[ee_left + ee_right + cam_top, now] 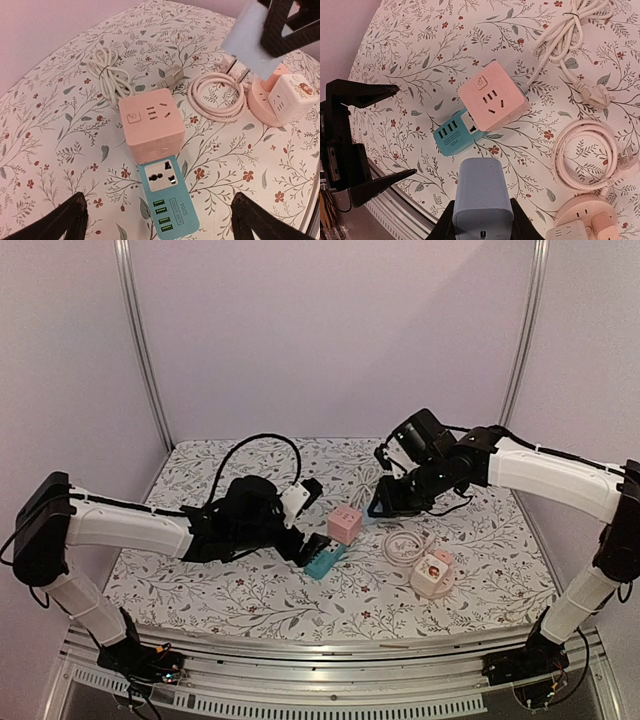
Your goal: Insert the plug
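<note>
My right gripper point(482, 220) is shut on the plug point(482, 200), a light blue block held in the air above the flowered cloth. The same plug point(252, 40) shows at the top right of the left wrist view. Below it lies a teal socket strip point(452, 137) with one end against a pink cube socket point(492, 100). My left gripper point(162, 215) hangs open over the teal strip point(167, 192), one finger on each side and nothing between them. From above, the left gripper point(305, 520) sits just left of the strip point(324, 561), and the right gripper point(385, 502) is up right of the cube point(345, 525).
A coiled white cable point(218, 97) lies right of the cube. A round pink socket base point(260, 97) carrying a white cube stands beyond it. A bundled white cord point(107, 72) lies at the far side. The table's metal front rail point(395, 212) is some way in front of the left gripper.
</note>
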Robot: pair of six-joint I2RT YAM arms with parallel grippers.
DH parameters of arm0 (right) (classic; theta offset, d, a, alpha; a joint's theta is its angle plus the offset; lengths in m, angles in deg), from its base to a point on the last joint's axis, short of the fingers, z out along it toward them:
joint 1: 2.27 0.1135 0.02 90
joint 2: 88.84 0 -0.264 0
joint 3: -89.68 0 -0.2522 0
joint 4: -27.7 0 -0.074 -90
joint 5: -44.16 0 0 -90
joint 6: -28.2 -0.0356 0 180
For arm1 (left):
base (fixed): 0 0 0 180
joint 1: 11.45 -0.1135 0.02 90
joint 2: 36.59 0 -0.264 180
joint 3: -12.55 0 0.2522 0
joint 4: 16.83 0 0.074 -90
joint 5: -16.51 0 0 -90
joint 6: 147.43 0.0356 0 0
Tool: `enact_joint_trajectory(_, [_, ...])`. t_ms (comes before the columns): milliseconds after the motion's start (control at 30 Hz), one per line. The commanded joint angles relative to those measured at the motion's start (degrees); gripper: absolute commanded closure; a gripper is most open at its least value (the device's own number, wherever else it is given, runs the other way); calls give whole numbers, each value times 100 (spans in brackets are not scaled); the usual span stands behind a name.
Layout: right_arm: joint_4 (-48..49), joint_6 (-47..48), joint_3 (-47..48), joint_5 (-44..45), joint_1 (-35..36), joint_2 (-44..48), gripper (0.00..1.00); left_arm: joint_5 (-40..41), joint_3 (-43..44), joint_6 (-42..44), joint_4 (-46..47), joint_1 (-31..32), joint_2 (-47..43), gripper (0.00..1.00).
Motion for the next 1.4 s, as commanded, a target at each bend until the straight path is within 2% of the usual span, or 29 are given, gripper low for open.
enact_joint_trajectory(0, [-125, 86, -269, 331, -82, 502, 100, 69, 188, -378, -734, 23, 390, 1])
enact_joint_trajectory(100, [-152, 95, -414, 442, -146, 723, 100, 88, 637, -418, -1185, 46, 769, 9])
enact_joint_trajectory(200, [-196, 97, -532, 612, -211, 979, 100, 285, 875, -524, -1649, 168, 1074, 10])
enact_joint_trajectory(467, [-255, 170, -601, 574, -262, 1113, 100, 520, 859, -1013, -1699, 348, 1408, 15])
enact_joint_trajectory(700, [-233, 189, -668, 483, -254, 1099, 100, 489, 1035, -1233, -1733, 390, 1804, 28])
enact_joint_trajectory(800, [-214, 208, -689, 461, -262, 1118, 100, 460, 1087, -1322, -1733, 453, 1877, 39])
enact_joint_trajectory(1000, [-204, 250, -717, 413, -261, 1143, 100, 931, 1226, -1584, -2032, 728, 1953, 73])
enact_joint_trajectory(1067, [-185, 261, -752, 391, -257, 1171, 100, 1157, 1243, -1745, -2197, 842, 1943, 78])
enact_joint_trajectory(1233, [-164, 279, -846, 473, -255, 1250, 100, 1622, 1217, -2544, -2482, 1067, 1920, 83])
enact_joint_trajectory(1367, [-175, 303, -937, 543, -262, 1293, 100, 1872, 1117, -3780, -2612, 1249, 1889, 81])
